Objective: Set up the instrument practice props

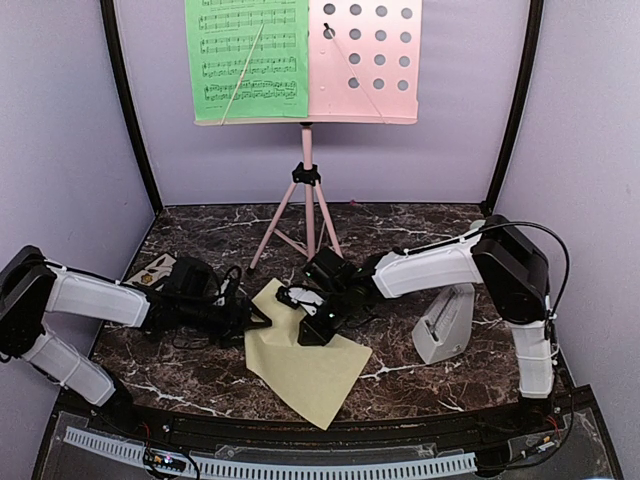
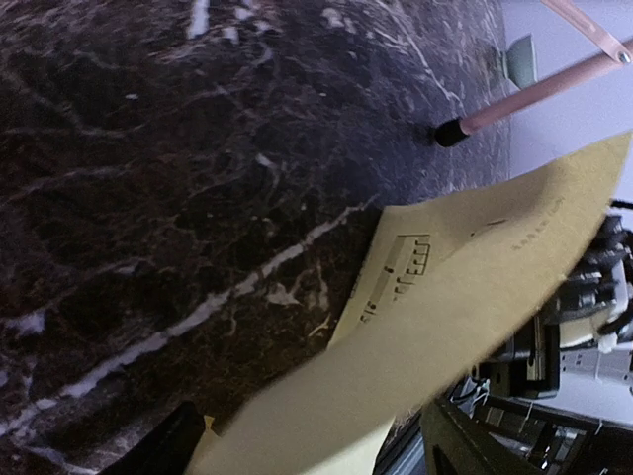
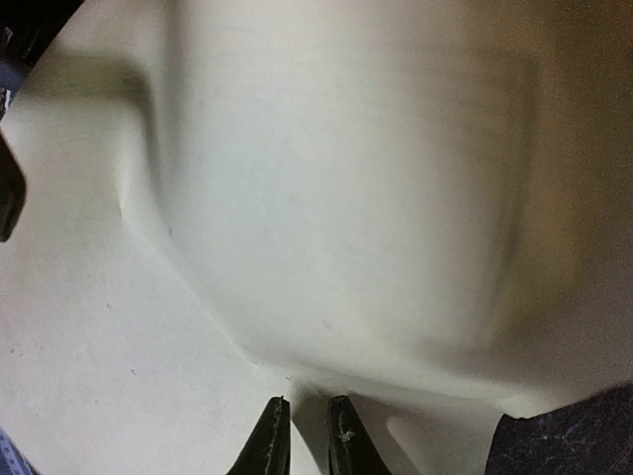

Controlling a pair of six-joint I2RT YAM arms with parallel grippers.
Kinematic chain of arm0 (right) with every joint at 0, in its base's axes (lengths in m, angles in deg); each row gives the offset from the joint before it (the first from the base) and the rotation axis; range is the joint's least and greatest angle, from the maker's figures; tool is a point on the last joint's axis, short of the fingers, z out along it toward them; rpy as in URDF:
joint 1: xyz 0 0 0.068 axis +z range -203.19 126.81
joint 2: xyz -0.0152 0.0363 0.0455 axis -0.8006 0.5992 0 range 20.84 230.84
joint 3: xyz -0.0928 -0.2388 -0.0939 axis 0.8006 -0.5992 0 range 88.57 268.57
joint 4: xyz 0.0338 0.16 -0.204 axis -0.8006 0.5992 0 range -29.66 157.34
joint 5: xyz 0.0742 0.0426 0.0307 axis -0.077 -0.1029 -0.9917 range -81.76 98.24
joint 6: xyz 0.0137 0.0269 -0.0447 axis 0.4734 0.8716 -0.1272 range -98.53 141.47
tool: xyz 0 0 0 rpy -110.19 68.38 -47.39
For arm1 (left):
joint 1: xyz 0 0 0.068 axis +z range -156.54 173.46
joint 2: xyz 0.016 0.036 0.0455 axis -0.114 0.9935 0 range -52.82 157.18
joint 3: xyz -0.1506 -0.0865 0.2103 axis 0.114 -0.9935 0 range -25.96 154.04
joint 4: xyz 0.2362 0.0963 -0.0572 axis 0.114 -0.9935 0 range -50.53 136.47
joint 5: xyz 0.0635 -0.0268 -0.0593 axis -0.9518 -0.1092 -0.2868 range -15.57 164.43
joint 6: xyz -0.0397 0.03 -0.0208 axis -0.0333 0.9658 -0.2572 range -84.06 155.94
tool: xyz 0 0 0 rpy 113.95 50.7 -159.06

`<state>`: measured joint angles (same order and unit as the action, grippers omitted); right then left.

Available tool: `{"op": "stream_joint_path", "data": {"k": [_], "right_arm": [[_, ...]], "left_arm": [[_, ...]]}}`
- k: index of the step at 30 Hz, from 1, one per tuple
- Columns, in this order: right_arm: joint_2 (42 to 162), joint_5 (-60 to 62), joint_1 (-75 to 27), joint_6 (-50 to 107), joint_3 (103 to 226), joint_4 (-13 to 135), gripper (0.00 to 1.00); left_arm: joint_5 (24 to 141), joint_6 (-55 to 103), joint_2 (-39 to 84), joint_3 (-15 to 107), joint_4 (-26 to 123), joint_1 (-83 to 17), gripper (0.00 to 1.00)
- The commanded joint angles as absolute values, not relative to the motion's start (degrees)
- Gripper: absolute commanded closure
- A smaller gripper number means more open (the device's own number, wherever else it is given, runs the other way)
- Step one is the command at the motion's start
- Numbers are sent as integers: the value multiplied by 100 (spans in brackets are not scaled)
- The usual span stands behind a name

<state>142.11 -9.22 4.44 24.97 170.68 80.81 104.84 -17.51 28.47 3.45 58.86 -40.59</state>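
Yellow sheet (image 1: 312, 378) lies mid-table toward the near edge, its long axis slanting from far left to near right. Your right claw (image 3: 305, 440) is clenched partway along its far-right edge; its far-left corner curls up off the table (image 1: 420, 225). The left claw (image 1: 258, 316) is released, jaws wide, just left of that corner, with the paper's raised edge running between its fingers. So the right arm has the hold, and the left is the nearer helper. The stand (image 1: 375, 60) rises beyond both claws, with the green sheet (image 1: 248, 55) on the left half of its desk and the right half bare, which I judge is this sheet's place. Mind the tripod legs just beyond the claws. The metronome (image 1: 445, 325) sits right of the sheet, apart from it. Your open room is upward.
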Motion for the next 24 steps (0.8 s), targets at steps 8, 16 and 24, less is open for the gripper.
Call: {"op": "stream_joint_path", "data": {"k": [8,16,24], "right_arm": [[14426,-858,421,2554,16955,8199,85],[14356,-883,393,2467,16793,8165,85],[14323,-817,346,2454,16894,8208,85]], "left_arm": [[9027,-2023,2379,189,5205,-3970,11],[10865,-864,3597,714,6417,-3335,27],[11353,-825,3427,796,6807,-3332,67]]}}
